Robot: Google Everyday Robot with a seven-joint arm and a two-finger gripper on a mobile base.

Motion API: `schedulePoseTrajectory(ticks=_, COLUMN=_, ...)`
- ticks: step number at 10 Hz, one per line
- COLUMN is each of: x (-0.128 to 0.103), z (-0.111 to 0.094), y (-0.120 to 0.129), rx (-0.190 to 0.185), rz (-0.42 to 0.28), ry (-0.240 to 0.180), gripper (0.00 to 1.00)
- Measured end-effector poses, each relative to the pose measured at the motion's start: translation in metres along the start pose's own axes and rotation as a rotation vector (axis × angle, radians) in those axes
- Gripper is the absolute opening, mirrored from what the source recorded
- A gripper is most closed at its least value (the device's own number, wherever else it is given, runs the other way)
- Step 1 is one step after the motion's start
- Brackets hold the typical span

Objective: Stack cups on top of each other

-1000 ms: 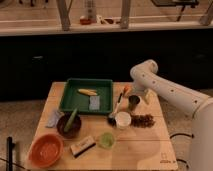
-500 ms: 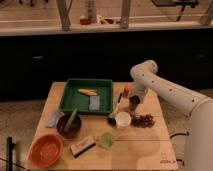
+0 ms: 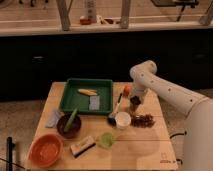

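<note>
White cup stood on the wooden table with your gripper low just behind it; whether it gripped anything, you could not tell.

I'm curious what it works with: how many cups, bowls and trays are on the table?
Cups: 2, white cup, dark grey tumbler by the gripper.
Bowls: 2, dark brown bowl, orange bowl.
Trays: 1, green tray.
Total: 5; small green round thing unclear, uncounted.

Gripper just behind the cup, right of the tray
</note>
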Motion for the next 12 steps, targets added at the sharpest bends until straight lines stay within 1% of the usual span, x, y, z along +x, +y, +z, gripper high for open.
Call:
schedulePoseTrajectory(ticks=2, x=-0.001, z=-0.003, y=0.000, rx=-0.005, rz=-0.008, ry=0.003, gripper=0.00)
schedulePoseTrajectory(ticks=5, x=-0.004, z=-0.017, y=-0.007, rx=-0.002, rz=-0.027, ry=0.017, gripper=0.00)
schedulePoseTrajectory(ticks=10, x=-0.006, z=-0.062, y=-0.008, rx=0.004, rz=-0.038, ry=0.055, gripper=0.00)
schedulePoseTrajectory(ticks=12, x=-0.007, z=-0.073, y=-0.008, rx=0.004, rz=-0.040, ry=0.062, gripper=0.00)
